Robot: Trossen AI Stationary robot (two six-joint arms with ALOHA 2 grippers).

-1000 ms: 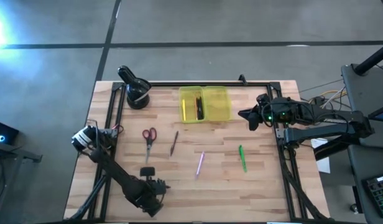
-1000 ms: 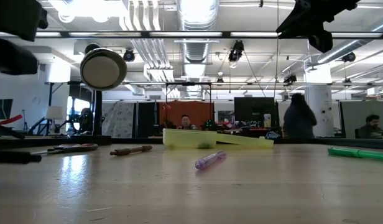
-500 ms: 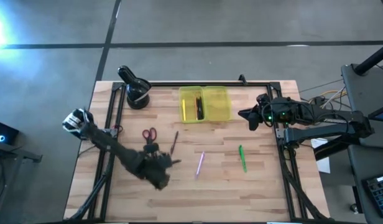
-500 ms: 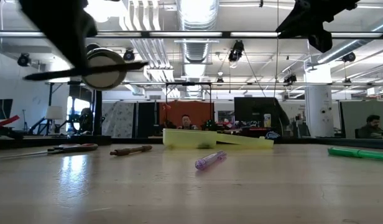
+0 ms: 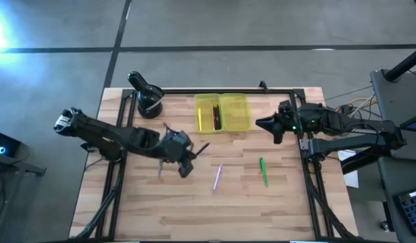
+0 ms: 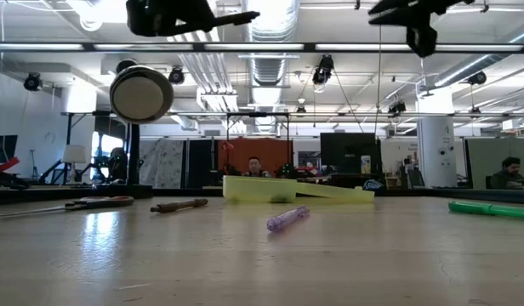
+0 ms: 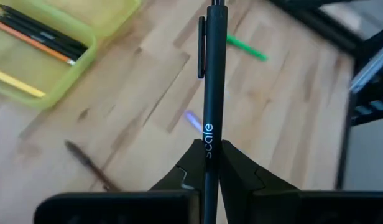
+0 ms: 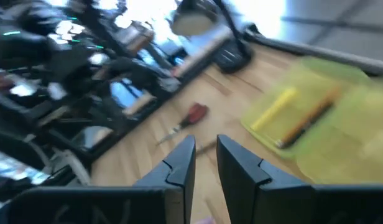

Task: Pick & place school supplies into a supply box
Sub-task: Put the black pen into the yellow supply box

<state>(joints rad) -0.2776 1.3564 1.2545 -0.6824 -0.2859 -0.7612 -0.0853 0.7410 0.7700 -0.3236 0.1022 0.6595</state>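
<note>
Left end effector [image 7: 207, 163] pinches black pen [image 7: 212, 87] over open tabletop, beside supply box [image 5: 223, 113]

One supply box [image 5: 222, 113]; one scissors [image 8: 184, 120]; two hands; one black holder [image 5: 147, 101].

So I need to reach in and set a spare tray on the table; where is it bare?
The near strip of the table, below the pink pen and green pen, lies bare. So does the right patch between the green pen and the right gripper. It is crowded around the supply box and where the left gripper carries a black pen.
</note>
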